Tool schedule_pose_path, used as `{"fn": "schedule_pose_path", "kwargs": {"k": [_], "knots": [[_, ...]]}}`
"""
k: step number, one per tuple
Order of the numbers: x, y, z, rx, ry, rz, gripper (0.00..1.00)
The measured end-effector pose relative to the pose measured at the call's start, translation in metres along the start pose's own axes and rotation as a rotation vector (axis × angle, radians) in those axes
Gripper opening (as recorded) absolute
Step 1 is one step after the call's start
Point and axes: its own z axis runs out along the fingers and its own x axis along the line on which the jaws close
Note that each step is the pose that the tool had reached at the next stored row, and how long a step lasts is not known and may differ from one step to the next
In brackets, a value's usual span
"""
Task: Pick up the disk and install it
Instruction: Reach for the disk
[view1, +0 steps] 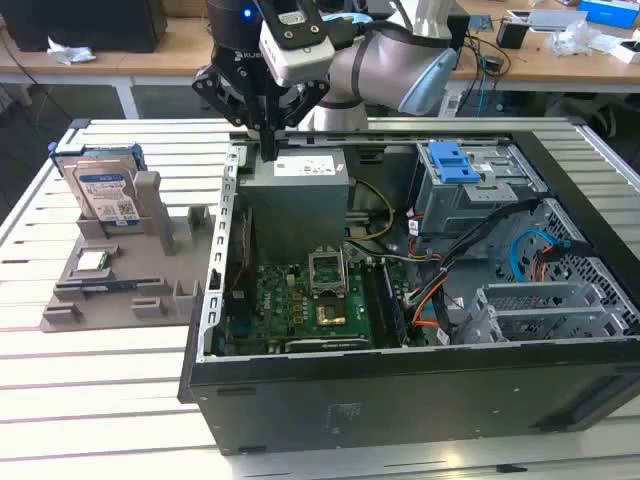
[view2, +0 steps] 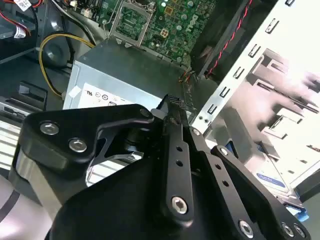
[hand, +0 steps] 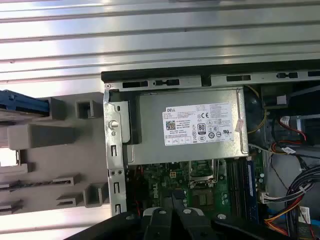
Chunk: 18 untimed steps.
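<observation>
The disk (view1: 105, 192), a silver drive with a blue-and-white label in a blue bracket, stands upright in a grey holder (view1: 120, 275) on the exterior view's left, outside the open computer case (view1: 400, 400). My gripper (view1: 269, 148) hangs over the case's back left corner, just above the grey power supply (view1: 300, 200), to the right of the disk and apart from it. Its fingers are shut together with nothing between them, as both wrist views show (view2: 172, 104) (hand: 175, 196). The disk's blue edge (hand: 22, 100) and label (view2: 272, 180) appear in the wrist views.
Inside the case lie the green motherboard (view1: 300, 300), cables, and a metal drive cage with a blue latch (view1: 450, 160) at the back right. A small square silver chip (view1: 92, 262) rests on the holder. The slatted table (view1: 100, 400) surrounds the case.
</observation>
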Motion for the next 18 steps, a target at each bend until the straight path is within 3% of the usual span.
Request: {"fn": "schedule_pose_path", "kwargs": {"k": [1,3,8,18], "knots": [[0.0003,0.0000,0.0000,-0.0001,0.0000,0.000,0.11],[0.0124,-0.0009,-0.0003,0.0000,0.0000,0.000,0.11],[0.0293,-0.0022,-0.0007,0.0000,0.0000,0.000,0.11],[0.0496,-0.0037,-0.0012,0.0000,0.0000,0.000,0.11]]}}
